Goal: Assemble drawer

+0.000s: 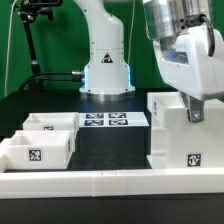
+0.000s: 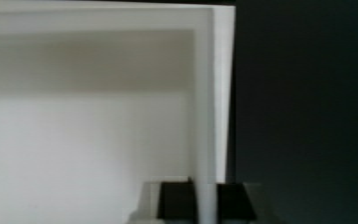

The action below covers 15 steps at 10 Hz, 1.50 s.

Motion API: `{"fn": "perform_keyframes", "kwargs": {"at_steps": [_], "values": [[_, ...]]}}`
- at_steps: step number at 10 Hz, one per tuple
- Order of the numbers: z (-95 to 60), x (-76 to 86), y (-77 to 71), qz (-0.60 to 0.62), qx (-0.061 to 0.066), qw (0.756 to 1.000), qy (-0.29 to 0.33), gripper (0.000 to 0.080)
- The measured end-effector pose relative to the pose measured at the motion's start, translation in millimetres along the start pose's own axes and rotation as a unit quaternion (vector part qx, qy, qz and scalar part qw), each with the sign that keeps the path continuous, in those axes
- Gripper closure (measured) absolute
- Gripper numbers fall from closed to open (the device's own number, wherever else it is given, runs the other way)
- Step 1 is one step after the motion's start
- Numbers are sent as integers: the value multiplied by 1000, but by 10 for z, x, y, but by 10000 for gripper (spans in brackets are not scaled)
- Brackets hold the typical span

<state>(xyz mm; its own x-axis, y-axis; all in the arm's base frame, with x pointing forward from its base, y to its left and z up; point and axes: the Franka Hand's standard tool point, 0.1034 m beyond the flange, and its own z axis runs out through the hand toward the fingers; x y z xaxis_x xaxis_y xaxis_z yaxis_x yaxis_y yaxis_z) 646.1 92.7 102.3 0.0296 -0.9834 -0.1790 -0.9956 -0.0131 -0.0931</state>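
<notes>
Black tabletop (image 1: 110, 152), drawer seemingly early in assembly: near tray (image 1: 35, 150) and far tray (image 1: 52, 124) lie loose at the exterior view's left, well apart from the case (image 1: 185, 140) at its right. The fingers (image 2: 171, 200) pinch the case's thin wall (image 2: 215, 100); fitting the trays likely remains.

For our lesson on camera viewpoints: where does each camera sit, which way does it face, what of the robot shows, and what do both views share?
Exterior view: off the arm, facing the robot base across the table; arm and gripper show at the exterior view's right.
Wrist view: on the wrist, looking along the gripper at a thin wall of the white box; only fingers show.
Shared: the gripper closed on the white box.
</notes>
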Motion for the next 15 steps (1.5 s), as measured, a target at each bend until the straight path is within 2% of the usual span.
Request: {"fn": "perform_keyframes", "kwargs": {"at_steps": [2,5,7,8,9,10,12,14,15], "values": [[4,12,-9,20,-13,1000,-1,762],[11,6,0,17,-14,1000,-1,762],[14,0,2,13,-14,1000,-2,409],[14,-3,3,12,-14,1000,-2,272],[16,-6,4,11,-14,1000,-2,272],[16,-9,5,10,-14,1000,-2,175],[3,-17,7,-2,-14,1000,-2,158],[-251,-27,198,-79,-9,997,-17,151],[-319,-6,319,-99,-12,995,-17,150]]}}
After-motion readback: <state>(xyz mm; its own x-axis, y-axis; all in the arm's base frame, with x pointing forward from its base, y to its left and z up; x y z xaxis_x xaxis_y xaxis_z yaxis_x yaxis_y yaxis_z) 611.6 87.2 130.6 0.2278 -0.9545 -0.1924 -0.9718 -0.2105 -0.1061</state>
